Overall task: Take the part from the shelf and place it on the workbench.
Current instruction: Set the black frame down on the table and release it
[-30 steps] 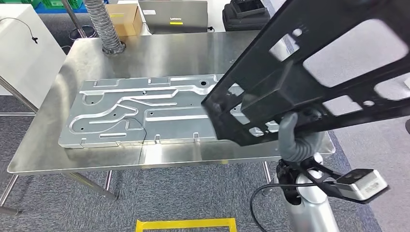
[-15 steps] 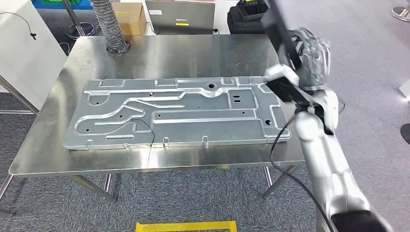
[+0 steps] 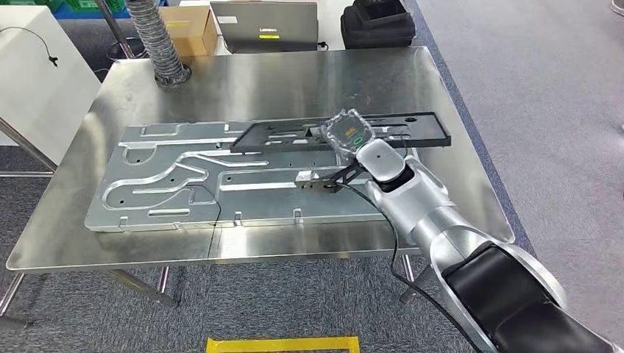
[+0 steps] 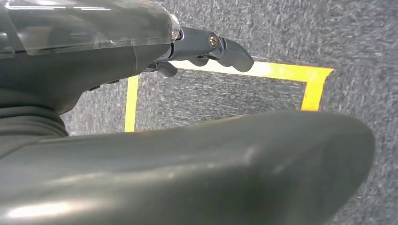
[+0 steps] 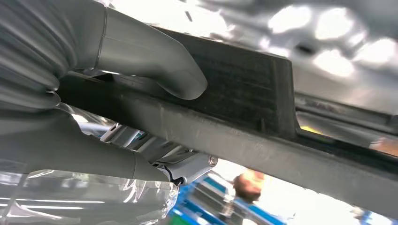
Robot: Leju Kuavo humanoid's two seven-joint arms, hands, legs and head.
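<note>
The right hand (image 3: 346,132) grips the black part (image 3: 294,136), held flat over the metal panel (image 3: 184,176) toward the table's (image 3: 257,81) far right; lower it level before letting go. The left hand (image 4: 206,47) hangs loosely spread, holding nothing.

the workbench (image 3: 279,81) is brushed steel with a soft sheen. on it lies a stamped metal panel (image 3: 169,184), dull silver and ribbed. the part (image 3: 279,136) looks like matt black plastic, grainy up close. the right hand (image 3: 347,132) has a glossy clear cover. the carpet (image 3: 552,110) is rough grey pile.
</note>
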